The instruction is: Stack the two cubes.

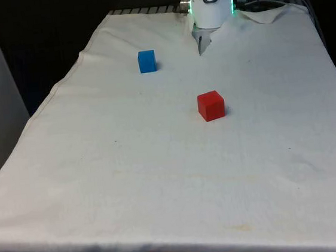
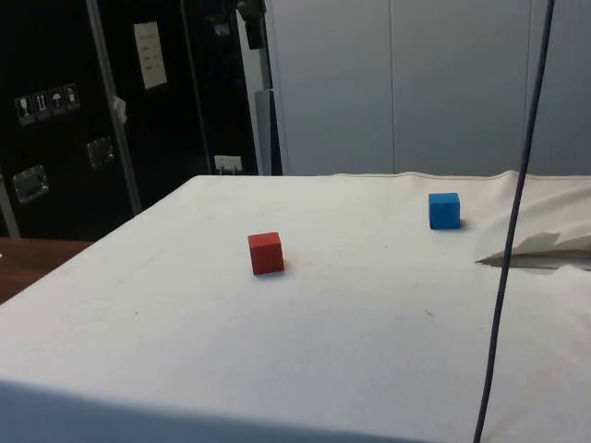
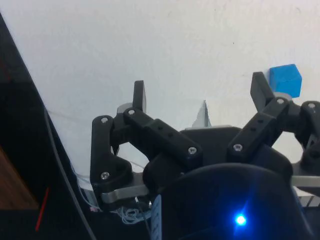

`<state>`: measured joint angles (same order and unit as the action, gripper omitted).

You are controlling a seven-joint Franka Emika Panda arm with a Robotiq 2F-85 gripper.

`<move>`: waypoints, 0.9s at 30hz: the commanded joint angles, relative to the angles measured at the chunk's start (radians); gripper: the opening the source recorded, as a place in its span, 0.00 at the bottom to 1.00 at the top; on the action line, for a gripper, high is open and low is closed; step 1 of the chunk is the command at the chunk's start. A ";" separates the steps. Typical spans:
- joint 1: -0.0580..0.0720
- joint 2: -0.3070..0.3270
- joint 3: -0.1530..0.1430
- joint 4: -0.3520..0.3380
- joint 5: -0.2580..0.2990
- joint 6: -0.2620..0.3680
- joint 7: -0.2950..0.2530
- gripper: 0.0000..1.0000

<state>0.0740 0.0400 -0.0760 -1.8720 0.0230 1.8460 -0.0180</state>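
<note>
Pincer spread wide, gripping nothing, above the table; blue cube well below the fingertips, red cube mid-table.

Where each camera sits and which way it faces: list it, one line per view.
Front view: across the table toward the arm's base; red cube nearer, blue cube farther.
Side view: from the table's side; both cubes, dark cabinets behind.
Wrist view: on the wrist, looking down past the open gripper at the cloth.
Shared: the blue cube appears in all three.
</note>
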 commanded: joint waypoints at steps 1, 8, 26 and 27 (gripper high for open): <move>0.000 -0.003 0.000 -0.004 0.000 0.000 0.000 1.00; 0.000 -0.073 0.000 -0.085 -0.006 0.034 -0.003 1.00; -0.002 -0.203 -0.019 -0.262 -0.012 0.122 -0.044 1.00; -0.002 -0.211 -0.021 -0.273 -0.012 0.127 -0.048 1.00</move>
<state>0.0740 -0.1580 -0.0960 -2.1280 0.0160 1.9560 -0.0610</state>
